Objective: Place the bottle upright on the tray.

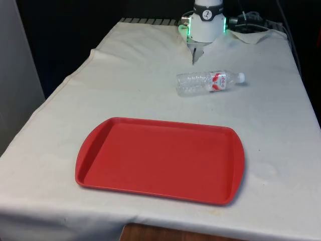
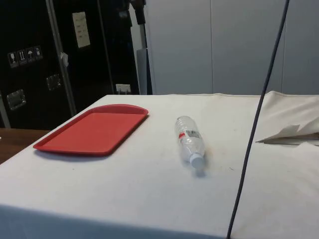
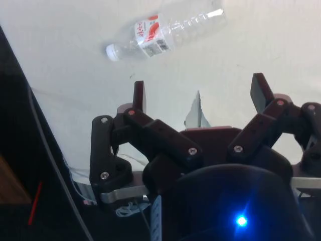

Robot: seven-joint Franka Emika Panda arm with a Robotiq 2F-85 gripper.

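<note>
A clear plastic bottle [image 1: 209, 82] with a red and white label and a white cap lies on its side on the white cloth, cap towards the front view's right. It also shows in the side view [image 2: 189, 140], lying to the right of the tray, and in the wrist view [image 3: 165, 31]. The red tray [image 1: 161, 159] sits flat near the table's front edge with nothing on it; in the side view the tray [image 2: 93, 129] is at the left. My gripper [image 3: 198, 95] hangs well above the cloth, apart from the bottle, open with nothing between its fingers [image 3: 139, 96].
A black cable [image 2: 254, 124] hangs across the side view at the right. A fold in the cloth [image 1: 194, 53] sticks up near the robot's base, behind the bottle. Bare cloth surrounds the tray and the bottle.
</note>
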